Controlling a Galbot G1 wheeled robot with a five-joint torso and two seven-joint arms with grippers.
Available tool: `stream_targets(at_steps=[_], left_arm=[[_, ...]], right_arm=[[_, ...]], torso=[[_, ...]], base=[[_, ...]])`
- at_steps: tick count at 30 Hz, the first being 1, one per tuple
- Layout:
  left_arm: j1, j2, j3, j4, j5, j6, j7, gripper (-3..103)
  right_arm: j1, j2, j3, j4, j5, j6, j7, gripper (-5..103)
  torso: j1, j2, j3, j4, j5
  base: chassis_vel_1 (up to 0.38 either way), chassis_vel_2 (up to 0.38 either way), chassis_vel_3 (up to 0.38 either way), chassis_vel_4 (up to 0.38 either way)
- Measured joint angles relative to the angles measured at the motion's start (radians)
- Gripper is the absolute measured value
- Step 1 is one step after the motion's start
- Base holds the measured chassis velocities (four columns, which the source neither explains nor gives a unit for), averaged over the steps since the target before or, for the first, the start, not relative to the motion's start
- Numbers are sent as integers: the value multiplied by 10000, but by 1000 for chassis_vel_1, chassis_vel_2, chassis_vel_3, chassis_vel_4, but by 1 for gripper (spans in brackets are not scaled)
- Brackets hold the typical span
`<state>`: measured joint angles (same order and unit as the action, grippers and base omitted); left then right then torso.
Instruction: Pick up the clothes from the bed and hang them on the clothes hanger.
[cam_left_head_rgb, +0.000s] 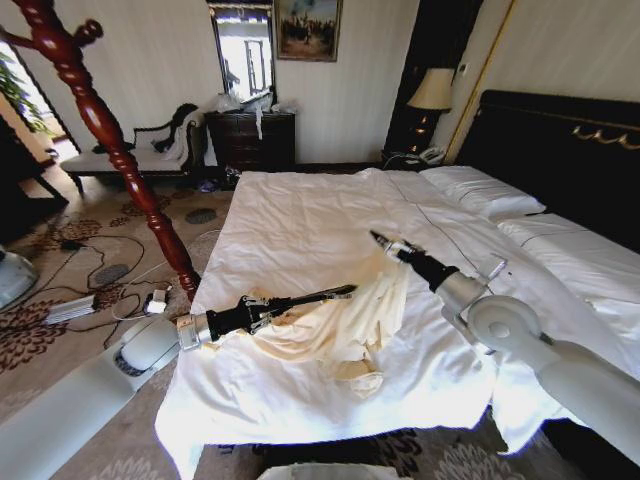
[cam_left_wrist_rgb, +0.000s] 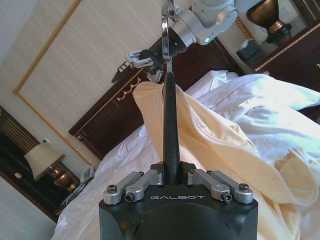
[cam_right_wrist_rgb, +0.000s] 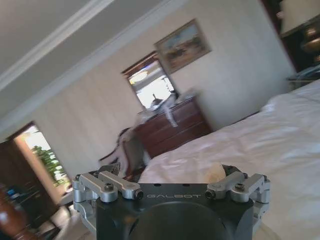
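**Soft garment, stiff hanger**

Nearest the head camera, the left gripper (cam_left_head_rgb: 262, 311) is clamped on one end of the hanger (cam_left_head_rgb: 310, 297), held low over the clothes (cam_left_head_rgb: 350, 320). These lie crumpled mid-bed (cam_left_head_rgb: 300, 220), thin, limp and light, likely to slide off. The collar or shoulder seam looks the best hold. The right gripper (cam_left_head_rgb: 383, 241) is open over the cloth at the hanger's far end.

Wide bed (cam_left_head_rgb: 300, 230) in white sheets, and the cream-yellow clothes (cam_left_head_rgb: 345, 325) lie crumpled near its foot edge. White pillows (cam_left_head_rgb: 480, 190) sit up at the black headboard (cam_left_head_rgb: 560, 140).
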<state>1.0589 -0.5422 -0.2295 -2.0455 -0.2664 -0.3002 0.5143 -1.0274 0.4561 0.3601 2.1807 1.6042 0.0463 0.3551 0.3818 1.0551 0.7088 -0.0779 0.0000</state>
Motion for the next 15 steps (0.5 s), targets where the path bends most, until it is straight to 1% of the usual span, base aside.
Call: stream_targets(at_steps=[2,5,7,9,10,13,14,15], left_arm=[[52,-41,-51,-53,-84,27,-92,15],[177,-154,-142,-87,-126,66,-197,15],[355,-337,-269,-108,-208,108,-311,15],[665,-600,-525,-130,-350,178,-410,15],[665,-600,-525,-130,-350,178,-410,15],[1140,-965,-800,-139,-466,246,-517,15],[1363,-1143,-894,-139,-490,262,-563,15],[1517,-1263,-949,-139,-497,273,-595,15]], right_arm=[[-207,0,244,252,144,-10,96,100],[-299,11,322,624,265,-19,-17,100],[-350,4,323,869,266,-29,-495,100],[-391,-1,286,1034,177,20,-1157,100],[-391,-1,286,1034,177,20,-1157,100],[-462,-2,251,1080,99,317,-2182,100],[-488,-3,235,1077,71,504,-2717,100],[-497,-2,219,1067,53,651,-3046,100]], torso=[[0,0,-1,-3,0],[-1,0,0,-1,0],[0,0,0,1,-2],[0,0,0,0,-1],[0,0,0,0,-1],[0,0,0,0,-2],[0,0,0,2,-2],[0,0,-1,0,-1]], base=[[0,0,0,0],[0,0,0,0],[0,0,0,0],[0,0,0,0],[0,0,0,0],[0,0,0,0],[0,0,0,0],[0,0,0,0]])
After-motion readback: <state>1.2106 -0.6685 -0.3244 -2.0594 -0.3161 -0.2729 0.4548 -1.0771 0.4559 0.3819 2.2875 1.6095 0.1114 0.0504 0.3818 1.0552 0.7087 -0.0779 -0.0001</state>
